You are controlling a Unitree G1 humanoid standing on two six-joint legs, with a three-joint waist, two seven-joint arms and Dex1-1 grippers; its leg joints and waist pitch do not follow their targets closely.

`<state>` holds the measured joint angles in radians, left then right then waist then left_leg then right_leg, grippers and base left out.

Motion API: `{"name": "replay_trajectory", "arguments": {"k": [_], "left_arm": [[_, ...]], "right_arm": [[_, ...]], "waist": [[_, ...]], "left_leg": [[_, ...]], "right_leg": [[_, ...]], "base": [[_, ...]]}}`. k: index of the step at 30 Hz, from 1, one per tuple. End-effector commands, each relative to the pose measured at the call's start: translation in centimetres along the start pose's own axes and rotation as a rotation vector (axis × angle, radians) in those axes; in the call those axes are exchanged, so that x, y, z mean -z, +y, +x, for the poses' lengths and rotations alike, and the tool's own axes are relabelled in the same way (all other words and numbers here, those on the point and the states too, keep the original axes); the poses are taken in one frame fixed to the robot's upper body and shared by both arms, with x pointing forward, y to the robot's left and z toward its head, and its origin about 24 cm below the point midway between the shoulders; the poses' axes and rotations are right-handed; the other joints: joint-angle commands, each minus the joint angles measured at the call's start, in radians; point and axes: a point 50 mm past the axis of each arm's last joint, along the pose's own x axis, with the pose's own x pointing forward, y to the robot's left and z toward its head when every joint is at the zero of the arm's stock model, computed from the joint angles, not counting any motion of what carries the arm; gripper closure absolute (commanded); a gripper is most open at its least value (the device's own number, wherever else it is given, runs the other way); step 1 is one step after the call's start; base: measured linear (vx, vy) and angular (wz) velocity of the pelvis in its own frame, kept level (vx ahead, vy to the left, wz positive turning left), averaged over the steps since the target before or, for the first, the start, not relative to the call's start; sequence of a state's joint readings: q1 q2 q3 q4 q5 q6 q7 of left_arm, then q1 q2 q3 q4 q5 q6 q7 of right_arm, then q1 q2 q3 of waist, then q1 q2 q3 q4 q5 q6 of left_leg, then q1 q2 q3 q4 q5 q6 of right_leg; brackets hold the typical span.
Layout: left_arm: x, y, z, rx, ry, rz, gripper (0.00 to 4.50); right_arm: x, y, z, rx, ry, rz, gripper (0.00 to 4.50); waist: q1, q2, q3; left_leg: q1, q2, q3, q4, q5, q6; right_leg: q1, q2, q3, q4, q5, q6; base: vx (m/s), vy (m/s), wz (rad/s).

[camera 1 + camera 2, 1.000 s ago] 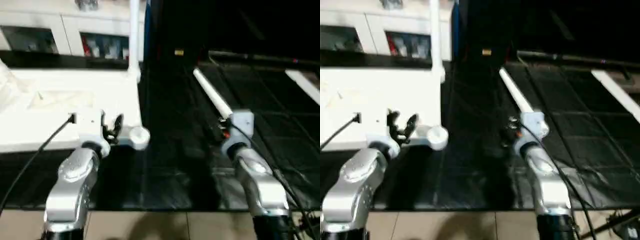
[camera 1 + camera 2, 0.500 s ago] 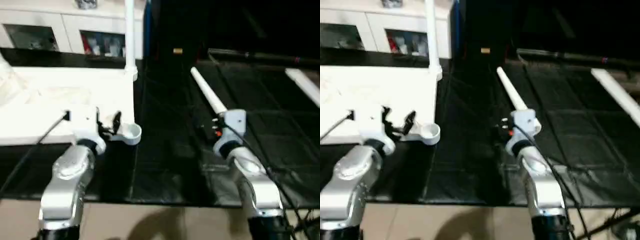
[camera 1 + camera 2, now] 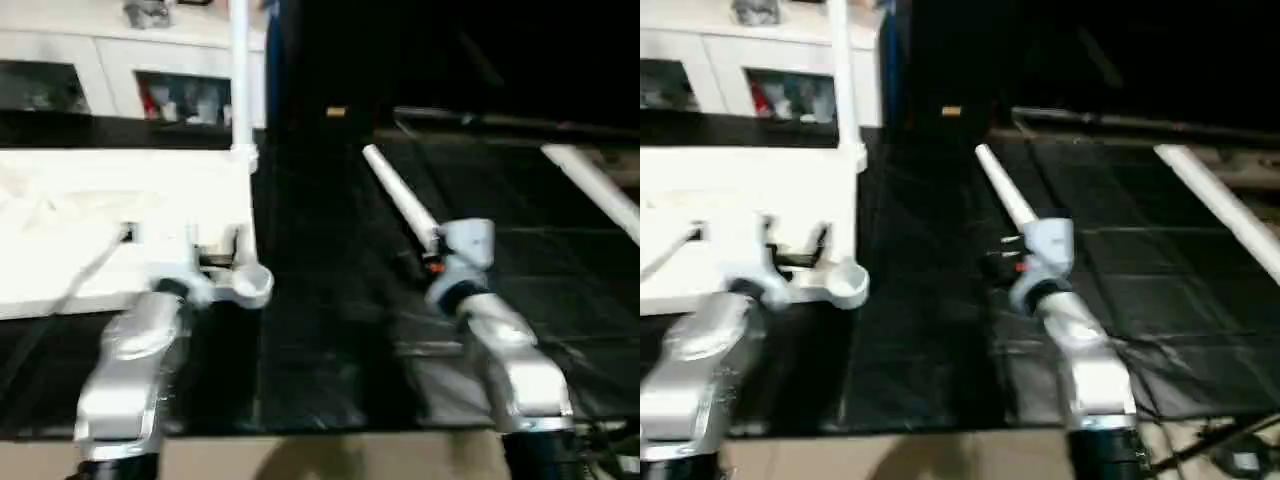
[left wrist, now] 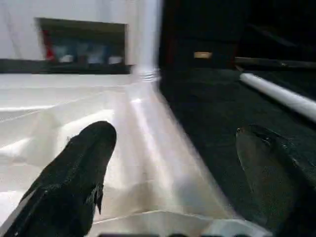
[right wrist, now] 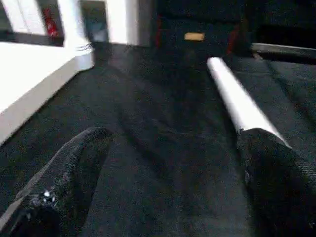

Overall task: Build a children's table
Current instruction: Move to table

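We are holding both pairs of fingers wide open and empty, our left gripper (image 3: 218,262) straddling the white plastic tabletop's rounded corner socket (image 3: 250,283) and our right gripper (image 5: 173,163) beside the loose white tapered tube leg (image 3: 400,201), which is likely to roll away on the black mat (image 3: 330,330) if nudged.

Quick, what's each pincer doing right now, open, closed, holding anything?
Left pincer: open, astride the tabletop edge, gripping nothing.
Right pincer: open, empty, beside a loose leg.

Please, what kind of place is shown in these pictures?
Probably an indoor test or demonstration room. A white cabinet with glass doors stands at the back, a dark mat covers the work table, and an upturned white plastic tabletop and a loose white tube leg lie there.
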<state>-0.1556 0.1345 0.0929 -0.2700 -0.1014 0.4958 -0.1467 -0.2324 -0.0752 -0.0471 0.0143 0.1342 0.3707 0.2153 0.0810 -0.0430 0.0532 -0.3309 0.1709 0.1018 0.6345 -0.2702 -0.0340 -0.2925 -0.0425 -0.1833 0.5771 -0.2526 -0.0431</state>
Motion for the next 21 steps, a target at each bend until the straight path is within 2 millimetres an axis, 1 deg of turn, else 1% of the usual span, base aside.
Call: {"name": "replay_trajectory", "arguments": {"k": [1, 2, 3, 4, 5, 6, 7, 8, 9, 10, 11, 12, 13, 14, 15, 16, 17, 18, 19, 20, 21], "left_arm": [[0.0, 0.2, -0.1, -0.008, 0.004, 0.01, 0.14], [0.0, 0.2, -0.1, -0.008, 0.004, 0.011, 0.14], [0.0, 0.2, -0.1, -0.004, 0.002, 0.014, 0.14], [-0.1, 0.2, -0.1, -0.002, 0.001, 0.016, 0.14], [-0.1, 0.2, -0.1, -0.001, 0.002, 0.016, 0.14], [-0.1, 0.2, -0.1, 0.001, -0.001, 0.017, 0.14], [-0.1, 0.1, -0.1, 0.018, -0.001, 0.023, 0.14], [-0.2, 0.0, -0.1, 0.03, 0.001, 0.028, 0.14], [-0.2, -0.2, -0.1, 0.057, 0.005, 0.038, 0.14], [-0.2, -0.3, -0.1, 0.072, 0.007, 0.045, 0.14], [-0.2, -0.4, -0.2, 0.093, 0.01, 0.056, 0.14], [-0.2, -0.5, -0.2, 0.122, 0.015, 0.068, 0.14], [-0.2, -0.6, -0.2, 0.148, 0.024, 0.08, 0.14], [-0.1, -0.7, -0.2, 0.175, 0.038, 0.095, 0.14], [0.0, -0.9, -0.4, 0.255, 0.062, 0.124, 0.14], [0.0, -0.9, -0.4, 0.274, 0.066, 0.129, 0.14], [0.0, -1.1, -0.5, 0.327, 0.086, 0.152, 0.14], [0.0, -1.2, -0.7, 0.373, 0.103, 0.17, 0.14], [0.0, -1.2, -0.8, 0.409, 0.117, 0.185, 0.14], [0.0, -1.3, -1.1, 0.507, 0.147, 0.226, 0.14], [-0.1, -1.3, -1.1, 0.53, 0.154, 0.236, 0.14]], "right_arm": [[-0.4, 0.3, 0.3, -0.002, -0.01, 0.017, 0.0], [-0.4, 0.3, 0.3, 0.002, -0.014, 0.02, 0.0], [-0.6, 0.2, 0.4, 0.007, -0.019, 0.021, 0.0], [-0.7, 0.2, 0.4, 0.007, -0.02, 0.021, 0.0], [-0.8, 0.1, 0.4, 0.011, -0.017, 0.01, 0.0], [-0.9, -0.1, 0.5, 0.018, -0.016, -0.009, 0.0], [-1.1, -0.4, 0.7, 0.023, -0.004, -0.038, 0.0], [-1.2, -0.6, 0.8, 0.026, 0.004, -0.054, 0.0], [-1.4, -0.9, 1.0, 0.031, 0.023, -0.091, 0.0], [-1.5, -1.1, 1.1, 0.036, 0.035, -0.113, 0.0], [-1.7, -1.4, 1.3, 0.043, 0.053, -0.137, 0.0], [-1.8, -1.8, 1.5, 0.049, 0.083, -0.144, 0.0], [-1.8, -2.2, 1.7, 0.06, 0.112, -0.146, 0.0], [-2.0, -2.6, 2.0, 0.066, 0.134, -0.141, 0.0], [-2.5, -3.3, 2.5, 0.056, 0.146, -0.108, 0.0], [-2.6, -3.5, 2.6, 0.051, 0.145, -0.099, 0.0], [-2.7, -4.1, 3.0, 0.073, 0.169, -0.125, 0.0], [-2.8, -4.7, 3.3, 0.091, 0.187, -0.145, 0.0], [-2.8, -5.1, 3.6, 0.097, 0.197, -0.154, 0.0], [-3.0, -6.2, 4.3, 0.11, 0.236, -0.181, 0.0], [-3.0, -6.4, 4.5, 0.112, 0.246, -0.187, 0.0]], "waist": [[-0.013, 0.036, -0.072], [-0.03, 0.042, -0.076], [-0.053, 0.046, -0.091], [-0.058, 0.033, -0.08], [-0.037, 0.029, -0.067], [-0.041, 0.019, -0.069], [-0.043, -0.008, -0.067], [-0.047, -0.042, -0.067], [-0.015, -0.076, -0.084], [0.003, -0.075, -0.09], [-0.01, -0.063, -0.071], [-0.021, -0.055, -0.07], [-0.037, -0.034, -0.069], [-0.047, -0.02, -0.067], [-0.058, -0.008, -0.067], [-0.063, -0.006, -0.063], [-0.064, -0.008, -0.047], [-0.062, -0.008, -0.044], [-0.062, -0.004, -0.041], [-0.061, -0.008, -0.032], [-0.062, -0.009, -0.033]], "left_leg": [[-0.001, 0.017, -0.054, -0.082, 0.187, 0.321], [0.052, 0.029, -0.101, -0.091, 0.24, 0.396], [0.217, 0.154, -0.166, -0.073, 0.297, 0.405], [0.194, 0.169, -0.173, -0.077, 0.38, 0.422], [0.162, 0.139, -0.127, -0.078, 0.427, 0.422], [0.138, 0.097, -0.097, -0.092, 0.459, 0.438], [0.107, 0.019, -0.035, -0.066, 0.451, 0.405], [0.083, -0.029, -0.002, -0.045, 0.386, 0.362], [-0.004, -0.099, 0.008, 0.014, 0.204, 0.25], [-0.031, -0.073, -0.012, 0.042, 0.139, 0.191], [-0.038, -0.043, -0.025, 0.001, 0.223, 0.051], [-0.04, -0.04, -0.02, -0.021, 0.27, 0.028], [-0.037, -0.035, -0.009, -0.047, 0.311, 0.005], [-0.031, -0.022, -0.011, -0.058, 0.289, 0.008], [-0.015, -0.001, -0.008, -0.065, 0.211, 0.012], [-0.01, 0.009, -0.012, -0.072, 0.148, 0.011], [-0.003, 0.023, 0.0, -0.081, -0.063, -0.015], [0.006, 0.023, 0.002, -0.083, -0.127, -0.025], [0.009, 0.02, 0.005, -0.085, -0.181, -0.031], [0.022, 0.02, 0.016, -0.082, -0.297, -0.052], [0.022, 0.015, 0.019, -0.08, -0.312, -0.05]], "right_leg": [[0.077, -0.057, 0.012, -0.052, -0.139, -0.101], [0.045, -0.026, 0.0, -0.01, -0.111, -0.09], [-0.127, -0.031, 0.047, 0.106, -0.173, -0.045], [-0.15, -0.039, 0.07, 0.14, -0.143, -0.005], [-0.189, -0.043, 0.096, 0.171, -0.085, 0.059], [-0.196, -0.043, 0.107, 0.167, -0.008, 0.089], [-0.178, -0.052, 0.134, 0.072, 0.159, 0.034], [-0.142, -0.064, 0.159, 0.015, 0.232, 0.018], [-0.018, -0.151, 0.269, -0.01, 0.274, -0.025], [0.013, -0.209, 0.307, -0.015, 0.343, -0.124], [0.006, -0.156, 0.254, 0.011, 0.666, -0.223], [-0.002, -0.127, 0.229, 0.019, 0.712, -0.219], [-0.014, -0.075, 0.202, 0.025, 0.641, -0.201], [-0.023, -0.068, 0.194, 0.023, 0.526, -0.198], [-0.034, -0.062, 0.186, 0.016, 0.288, -0.204], [-0.04, -0.066, 0.182, 0.012, 0.175, -0.206], [-0.053, -0.07, 0.182, -0.019, -0.096, -0.187], [-0.063, -0.074, 0.18, -0.025, -0.18, -0.181], [-0.067, -0.073, 0.18, -0.033, -0.255, -0.168], [-0.088, -0.075, 0.172, -0.055, -0.448, -0.119], [-0.087, -0.07, 0.168, -0.061, -0.494, -0.097]], "base": [[0.175, 0.047, 0.68], [0.225, 0.025, 0.59], [0.225, 0.025, 0.59], [0.196, 0.01, 0.3], [0.078, 0.005, 0.04], [0.127, 0.005, 0.03], [0.098, -0.013, -0.01], [0.09, -0.051, 0.05], [0.041, -0.052, 0.07], [0.025, -0.054, 0.12], [0.051, -0.055, 0.05], [0.051, -0.055, 0.05], [-0.006, -0.054, -0.05], [-0.064, -0.024, -0.06], [-0.064, -0.024, -0.06], [-0.09, -0.012, -0.04], [-0.095, -0.015, 0.03], [-0.095, -0.015, 0.03], [-0.084, -0.038, 0.08], [-0.082, -0.037, 0.08], [-0.082, -0.037, 0.08]]}}
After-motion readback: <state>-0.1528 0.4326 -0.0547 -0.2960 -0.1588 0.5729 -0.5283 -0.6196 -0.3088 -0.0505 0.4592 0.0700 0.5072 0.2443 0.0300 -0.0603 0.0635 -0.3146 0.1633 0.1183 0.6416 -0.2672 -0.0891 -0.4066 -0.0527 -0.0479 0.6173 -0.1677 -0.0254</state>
